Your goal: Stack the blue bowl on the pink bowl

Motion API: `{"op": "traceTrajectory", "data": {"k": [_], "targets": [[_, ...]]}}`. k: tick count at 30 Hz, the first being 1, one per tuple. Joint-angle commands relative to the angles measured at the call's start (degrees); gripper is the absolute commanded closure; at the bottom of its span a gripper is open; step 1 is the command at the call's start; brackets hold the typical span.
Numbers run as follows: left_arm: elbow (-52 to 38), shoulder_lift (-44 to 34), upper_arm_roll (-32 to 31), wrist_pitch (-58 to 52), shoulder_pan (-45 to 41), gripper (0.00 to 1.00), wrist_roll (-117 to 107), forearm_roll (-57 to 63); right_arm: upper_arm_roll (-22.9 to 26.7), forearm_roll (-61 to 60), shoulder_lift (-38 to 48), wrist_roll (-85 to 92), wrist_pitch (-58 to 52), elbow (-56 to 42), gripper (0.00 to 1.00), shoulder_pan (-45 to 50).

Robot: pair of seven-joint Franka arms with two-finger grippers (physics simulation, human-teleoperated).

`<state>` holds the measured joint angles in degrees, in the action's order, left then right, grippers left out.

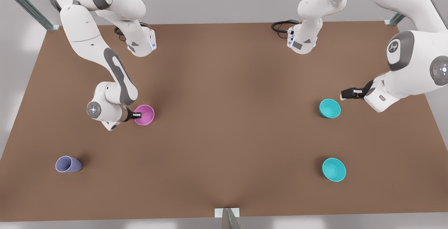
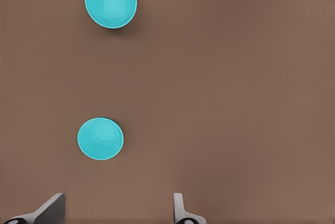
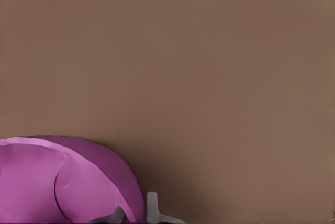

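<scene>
The pink bowl [image 1: 144,114] is at the front view's left, tipped, with my right gripper [image 1: 137,114] shut on its rim. In the right wrist view the pink bowl [image 3: 63,182] has its wall pinched between the fingers of the right gripper [image 3: 135,211]. Two identical blue bowls stand upright at the front view's right: one blue bowl [image 1: 329,108] farther back and another blue bowl [image 1: 334,169] nearer the front edge. My left gripper [image 1: 344,94] hovers open just beside the farther one, holding nothing. The left wrist view shows both blue bowls [image 2: 100,138] [image 2: 110,0] beyond the left gripper [image 2: 116,211].
A pale lavender cup [image 1: 68,164] stands upright at the front left of the brown table [image 1: 227,117]. Black cables [image 1: 281,26] lie at the table's back edge by the arm bases.
</scene>
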<state>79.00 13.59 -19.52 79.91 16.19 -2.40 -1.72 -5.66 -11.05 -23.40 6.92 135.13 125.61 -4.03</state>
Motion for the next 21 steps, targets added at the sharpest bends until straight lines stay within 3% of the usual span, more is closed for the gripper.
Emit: {"op": "traceTrajectory", "data": {"k": [1, 5, 8, 13, 16, 21], "targets": [[0.0, -0.1, -0.1, 0.0, 0.0, 0.0, -0.2, 0.0, -0.1, 0.2, 0.1, -0.5, -0.8, -0.4, 0.79, 0.0], [0.0, -0.1, -0.3, -1.8, -0.2, 0.0, -0.4, 0.0, -5.0, -6.5, -1.2, -1.2, -4.4, -6.1, 0.79, 1.2], [0.0, 0.3, -0.3, -1.8, -0.2, 0.0, -0.4, 0.0, -5.5, -17.3, -6.0, -8.2, -3.8, -15.2, 0.79, 11.7], [0.1, 0.4, -0.3, -1.8, -0.1, 0.0, -0.4, 0.0, -5.0, -13.9, -13.0, -31.8, -0.2, -30.0, 0.79, 27.3], [0.1, 0.4, -0.3, -1.8, -0.1, 0.0, -0.3, 0.0, -4.9, -8.6, -21.7, -41.5, 3.6, -38.7, 0.79, 31.5], [0.1, 0.4, -0.2, -1.8, 0.0, 0.0, -0.4, 0.0, -4.9, -7.0, -27.7, -45.9, 6.2, -44.1, 0.79, 33.6]]}}
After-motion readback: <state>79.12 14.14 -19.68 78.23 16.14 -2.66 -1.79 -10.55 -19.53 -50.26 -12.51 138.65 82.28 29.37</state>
